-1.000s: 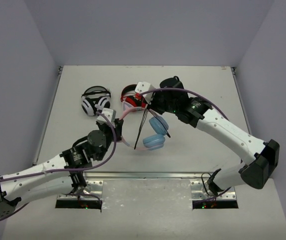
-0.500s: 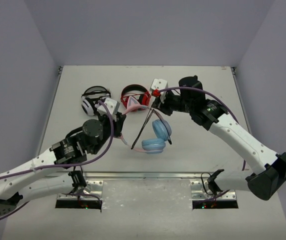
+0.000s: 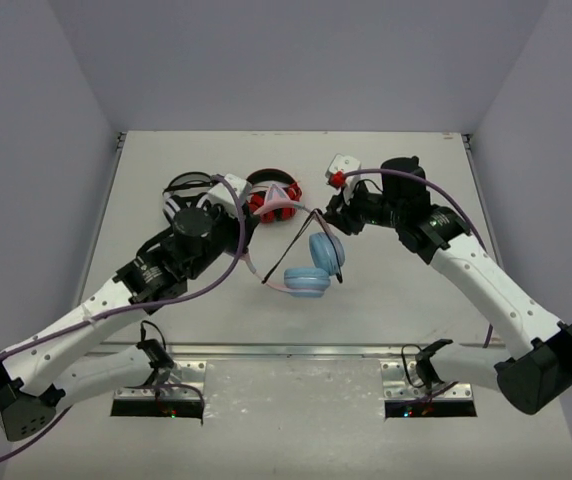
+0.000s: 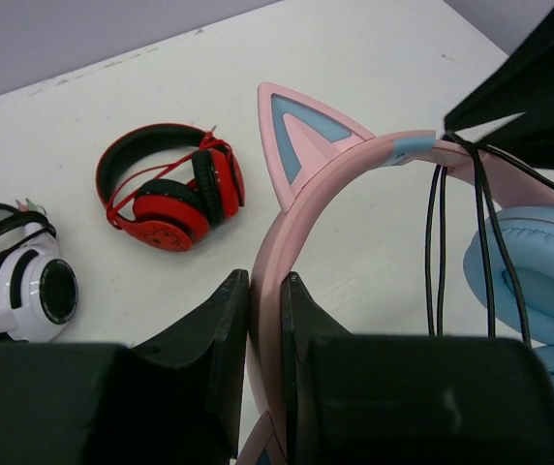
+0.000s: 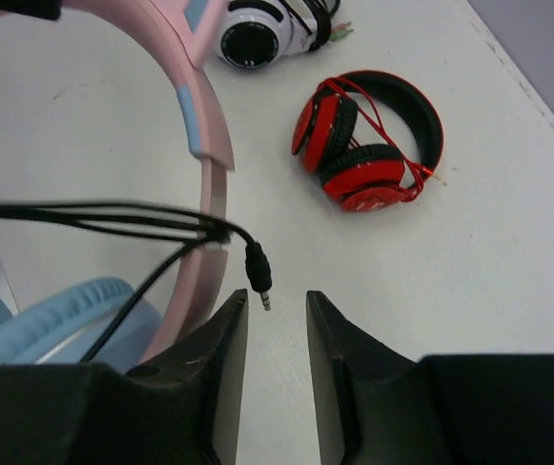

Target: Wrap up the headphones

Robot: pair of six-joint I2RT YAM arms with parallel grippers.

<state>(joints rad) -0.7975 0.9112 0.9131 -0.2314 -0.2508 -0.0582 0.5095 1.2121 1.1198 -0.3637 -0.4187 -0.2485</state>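
Holding: my left gripper (image 4: 265, 295) was clamped on the pink band (image 4: 354, 170), keeping the headphones (image 3: 306, 262) raised just in front of the red headphones (image 3: 271, 198), probably so the cable could be wound round them.
Right gripper (image 5: 277, 305): slightly open and empty.
Cable (image 5: 93, 215): looped over the band, its plug (image 5: 259, 275) dangling at my right fingertips.

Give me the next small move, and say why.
Probably open the right gripper wider and draw it back from the headphones: its jaws stand open with the plug loose just ahead, the cable draped over the headband, which the left gripper clamps.
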